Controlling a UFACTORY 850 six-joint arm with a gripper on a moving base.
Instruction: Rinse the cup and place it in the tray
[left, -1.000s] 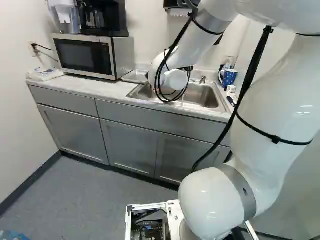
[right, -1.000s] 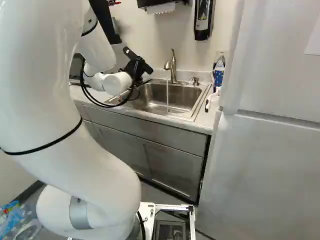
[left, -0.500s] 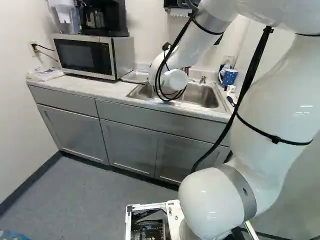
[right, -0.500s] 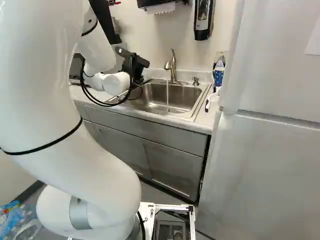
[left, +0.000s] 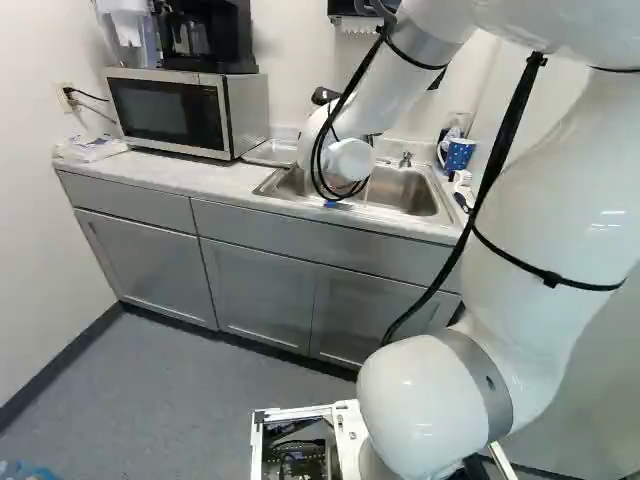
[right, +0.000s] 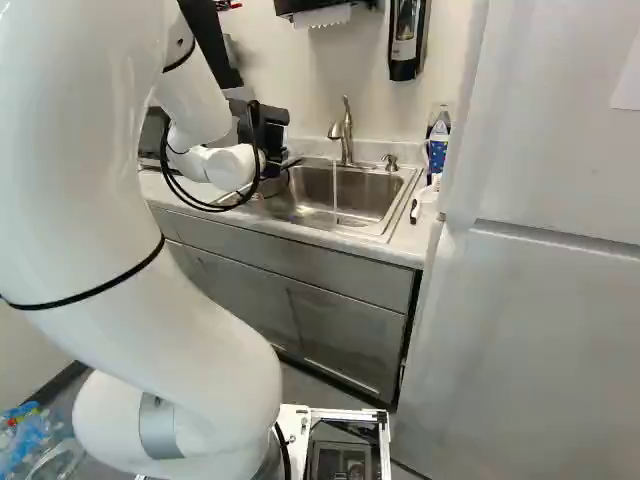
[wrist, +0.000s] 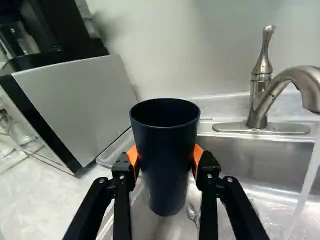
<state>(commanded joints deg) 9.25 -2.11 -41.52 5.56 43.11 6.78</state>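
- Stretched over the counter (left: 155, 172) with the arm (right: 130, 320): could snag the loose cable (right: 205, 208) on something during a sideways swing, from too much slack.
- Close beside the microwave (wrist: 80, 90): could scrape its side with a wrist turned too far that way.
- Over the near side of the sink (wrist: 240, 162), well apart from the falling water: could strike the raised rim by dipping too early.
- On the counter between microwave and sink, apparently the tray (left: 265, 152): could end up half on its edge after a crooked approach. Best lined up from above, after rinsing.
- Near the back wall, with the faucet (wrist: 257, 100): could bump the spout by coming in too high or too far.
- With the gripper (wrist: 166, 158), grasping the cup (wrist: 167, 185) from two sides, orange pads (wrist: 198, 155) against its wall, mouth up: could lose hold through wet, smooth, tapering walls, or twist under added water weight.
- Once under the running water (right: 336, 190): could splash or fill without draining, for lack of tilt. Impossible to tell whether already rinsed.
- Down in the basin, with a spoon-like piece (wrist: 191, 212): could get knocked by lowering too deep.
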